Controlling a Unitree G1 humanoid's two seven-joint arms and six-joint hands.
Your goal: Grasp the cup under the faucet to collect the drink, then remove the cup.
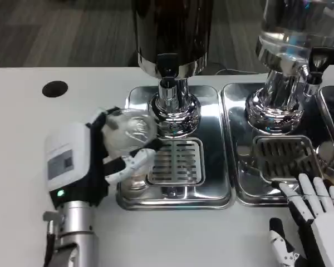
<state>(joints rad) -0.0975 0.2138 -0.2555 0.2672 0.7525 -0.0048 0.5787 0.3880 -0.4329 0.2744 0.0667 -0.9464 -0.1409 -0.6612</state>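
The right hand rests near the table edge with fingers spread and empty, the left hand grips the clear cup, contents indiscernible, over the steel tray left of the dark dispenser's faucet.

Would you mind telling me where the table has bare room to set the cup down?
Bare white table lies left of the left tray, below the black hole, and along the front edge between the left hand and right hand. The trays are crowded: dispensers, grates, the clear cup.
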